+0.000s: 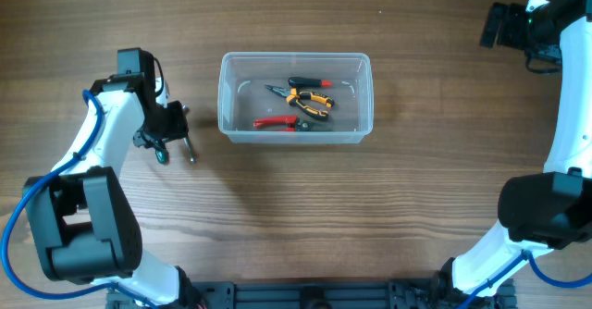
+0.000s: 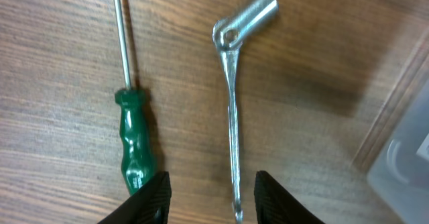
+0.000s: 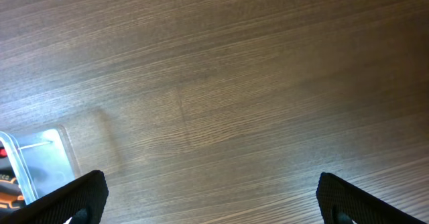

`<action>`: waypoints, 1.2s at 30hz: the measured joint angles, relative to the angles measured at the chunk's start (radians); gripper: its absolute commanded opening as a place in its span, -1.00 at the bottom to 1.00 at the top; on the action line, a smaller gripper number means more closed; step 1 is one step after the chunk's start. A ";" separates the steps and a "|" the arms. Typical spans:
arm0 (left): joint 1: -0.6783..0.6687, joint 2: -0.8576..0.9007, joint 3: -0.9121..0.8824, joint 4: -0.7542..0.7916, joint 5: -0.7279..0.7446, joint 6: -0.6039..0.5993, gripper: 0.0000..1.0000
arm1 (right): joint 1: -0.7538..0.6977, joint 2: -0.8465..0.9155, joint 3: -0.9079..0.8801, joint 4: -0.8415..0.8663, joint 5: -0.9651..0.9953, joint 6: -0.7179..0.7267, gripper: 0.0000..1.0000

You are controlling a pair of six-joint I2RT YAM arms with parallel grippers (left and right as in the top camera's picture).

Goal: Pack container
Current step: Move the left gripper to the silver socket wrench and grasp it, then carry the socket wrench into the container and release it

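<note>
At the 9 o'clock side of the container (image 1: 225,96), the left gripper (image 1: 171,133) hangs low over the wooden table (image 1: 416,189). In the left wrist view its jaws stand partly apart, and the lower end of a silver socket wrench (image 2: 231,117) lies in the gap between the two black fingertips (image 2: 151,197). Whether either fingertip touches the shaft cannot be told. The wrench lies flat on the table, with its socket head toward 12 o'clock in that view. A green-handled screwdriver (image 2: 134,143) lies just beside the wrench at its 9 o'clock, apart from it, with its handle end reaching the left fingertip.

The right gripper (image 3: 211,204) is raised near the table's far corner (2 o'clock from the container in the overhead view). Its jaws are spread wide and hold nothing.

The container stands upright near the middle of the table. Inside it lie orange-and-black pliers (image 1: 305,99), a red-handled tool (image 1: 277,122) at their 7 o'clock, and a red-and-black handle (image 1: 310,83) at their 12 o'clock.

The surface is brown wood-grain laminate. No room beyond the table is visible.
</note>
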 measured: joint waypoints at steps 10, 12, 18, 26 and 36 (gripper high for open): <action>0.000 0.126 0.000 0.068 0.040 -0.050 -0.16 | 0.000 0.000 0.000 0.000 0.000 0.000 0.99; 0.000 0.147 0.003 0.076 0.045 -0.056 -0.24 | 0.000 0.000 0.000 0.000 0.000 0.000 0.99; 0.000 0.156 0.010 0.082 0.054 -0.068 -0.92 | 0.000 0.000 0.000 0.000 0.000 0.000 0.99; 0.000 0.158 0.017 0.073 0.056 -0.071 -0.92 | 0.000 0.000 0.000 0.000 0.000 0.000 1.00; 0.000 -0.026 0.341 -0.058 0.064 -0.013 -0.92 | 0.000 0.000 0.000 0.000 0.000 0.000 0.99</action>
